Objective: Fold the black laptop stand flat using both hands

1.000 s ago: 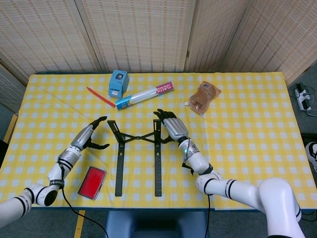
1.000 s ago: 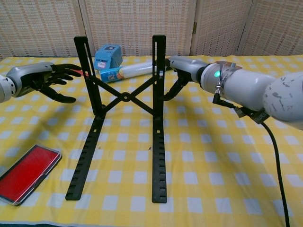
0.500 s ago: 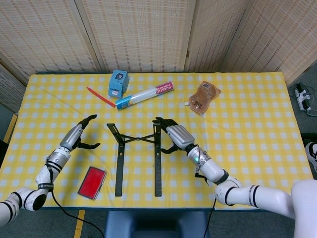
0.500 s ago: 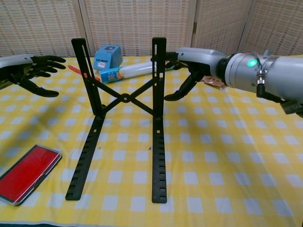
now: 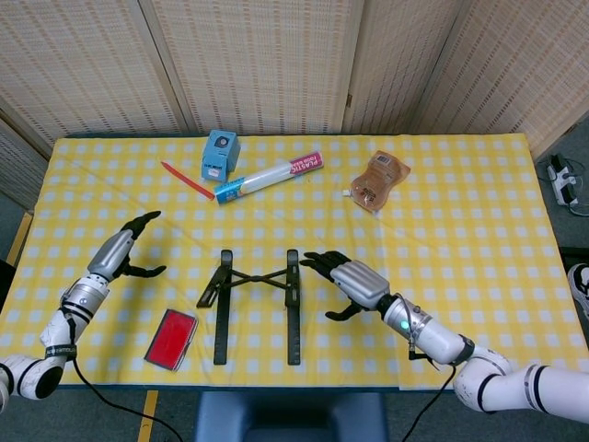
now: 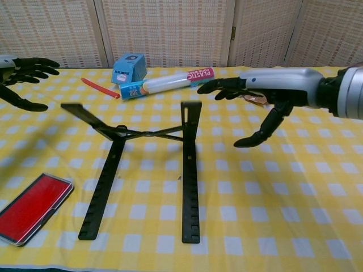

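The black laptop stand [image 5: 256, 302] [image 6: 148, 164] lies near the table's front edge, its two long rails side by side. Its rear arms are tipped down low; in the chest view the left arm splays outward and the right one still rises a little. My left hand [image 5: 124, 250] [image 6: 24, 72] hovers open to the left of the stand, well apart from it. My right hand [image 5: 351, 282] [image 6: 262, 99] hovers open just right of the stand, fingers spread, touching nothing.
A red flat case [image 5: 172, 338] [image 6: 31, 208] lies front left of the stand. Behind it sit a blue box [image 5: 221, 155], a roll of plastic wrap [image 5: 269, 176], a red pen [image 5: 187, 180] and a brown pouch [image 5: 378, 180].
The stand's upright rear arms have dropped down low. Both hands have pulled away from it, the left further left, the right back to the right and toward the front.
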You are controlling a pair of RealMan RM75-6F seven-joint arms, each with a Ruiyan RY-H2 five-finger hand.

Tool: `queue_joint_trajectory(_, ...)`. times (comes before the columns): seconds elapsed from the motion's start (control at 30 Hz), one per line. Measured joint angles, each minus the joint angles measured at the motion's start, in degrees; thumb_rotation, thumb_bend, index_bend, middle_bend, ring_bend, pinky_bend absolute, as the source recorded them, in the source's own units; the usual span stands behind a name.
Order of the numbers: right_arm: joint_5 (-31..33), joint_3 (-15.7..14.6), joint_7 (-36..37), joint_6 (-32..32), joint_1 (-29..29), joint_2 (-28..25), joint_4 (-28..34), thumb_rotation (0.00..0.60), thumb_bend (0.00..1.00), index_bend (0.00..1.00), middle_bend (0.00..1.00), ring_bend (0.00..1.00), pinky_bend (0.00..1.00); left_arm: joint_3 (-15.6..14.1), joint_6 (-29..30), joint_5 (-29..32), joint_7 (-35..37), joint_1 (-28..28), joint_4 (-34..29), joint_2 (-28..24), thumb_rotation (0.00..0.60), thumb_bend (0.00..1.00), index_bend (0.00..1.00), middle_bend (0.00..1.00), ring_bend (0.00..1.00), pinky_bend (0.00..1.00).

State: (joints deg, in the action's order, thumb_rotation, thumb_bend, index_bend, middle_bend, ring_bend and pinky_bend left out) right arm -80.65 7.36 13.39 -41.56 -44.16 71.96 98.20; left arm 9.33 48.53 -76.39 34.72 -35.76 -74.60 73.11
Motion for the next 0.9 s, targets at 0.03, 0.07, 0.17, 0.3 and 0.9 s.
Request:
queue_joint_trajectory(0.03, -1.09, -0.56, 0.7, -0.44, 0.44, -1.15, 0.75, 0.6, 0.28, 0.0, 0.05, 0.06, 0.0, 0.01, 0.02, -0.01, -0.29, -0.01, -0.17, -0.35, 0.6, 0.25, 0.0, 0.1, 0.0, 0.0)
queue_joint_trajectory(0.07, -1.9, -0.95, 1.24, -0.85, 0.77, -1.99, 1.28, 0.6, 0.28, 0.0, 0.05, 0.06, 0.0, 0.04, 0.04, -0.03, -0.54, -0.03, -0.32, -0.68, 0.6, 0.25, 0.0, 0.1, 0.0, 0.0)
queue_joint_trajectory(0.17, -4.41, -2.03, 2.73, -2.61, 1.77, -4.31, 2.63, 0.6, 0.28, 0.0, 0.05, 0.06, 0.0, 0.15, 0.16, -0.16, -1.57, -0.27, -0.62, -1.11, 0.6, 0.25, 0.0, 0.1, 0.0, 0.0)
queue_joint_trajectory(0.3, -6.68, -2.86, 2.21, -4.29, 2.32, -5.18, 3.21, 0.6, 0.28, 0.0, 0.11, 0.11, 0.02, -0.03, -0.18, -0.75, -5.05, -1.37, -0.03, -0.38, 0.6, 0.25, 0.0, 0.1, 0.01, 0.0)
queue_joint_trajectory(0.9, -8.27, -2.91, -38.67, -16.22, 5.49, 9.27, -1.32, 0.6, 0.21, 0.38, 0.56, 0.53, 0.5, -1.91, -0.58, -4.06, -31.46, -9.52, 11.51, 15.85, 0.6, 0.14, 0.0, 0.0, 0.0, 0.0)
